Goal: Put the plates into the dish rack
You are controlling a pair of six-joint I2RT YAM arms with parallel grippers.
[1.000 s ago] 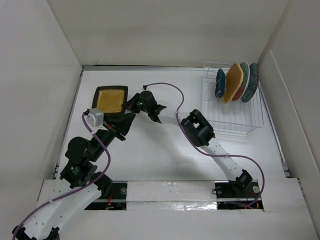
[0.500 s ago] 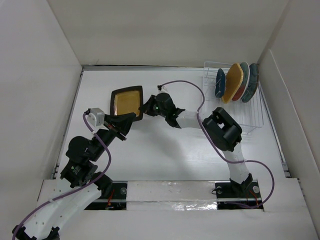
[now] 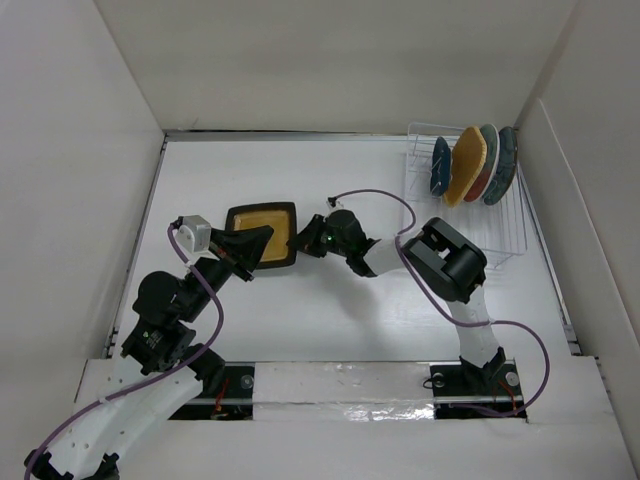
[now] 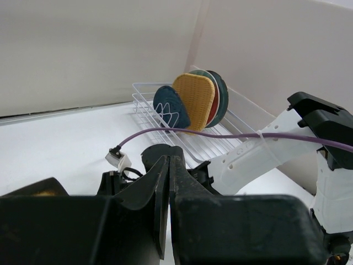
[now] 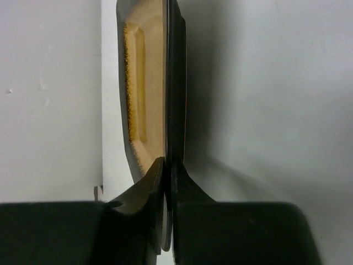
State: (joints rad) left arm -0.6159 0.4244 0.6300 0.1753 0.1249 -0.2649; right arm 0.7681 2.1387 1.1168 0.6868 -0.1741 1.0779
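Plates in rack: four stand on edge at the far end of the dish rack point(image 3: 465, 210), the dark blue plate point(image 3: 439, 167), the orange wood-toned plate point(image 3: 466, 165), the red-and-teal plate point(image 3: 484, 163) and the speckled dark teal plate point(image 3: 505, 166), leaning close together.
Last plate: the square black-rimmed plate with yellow centre point(image 3: 261, 235) sits left of centre on the white table point(image 3: 330, 310), well apart from the rack.
Right gripper point(image 3: 300, 243): clamped on the near-right rim of the square plate; the wrist view shows the rim pinched edge-on between the two fingers.
Left gripper point(image 3: 255, 243): jaws pressed together with nothing between them, tips overlapping the plate's near edge from above; contact cannot be told.
Step in hand: judged to be the carry of the fifth plate, four being already racked.
Next move: likely to call for swinging the plate rightward, tipping it up on edge, and lining it with a free slot in front of the dark blue plate.
Risk: a thin rim grip may let the plate pivot.
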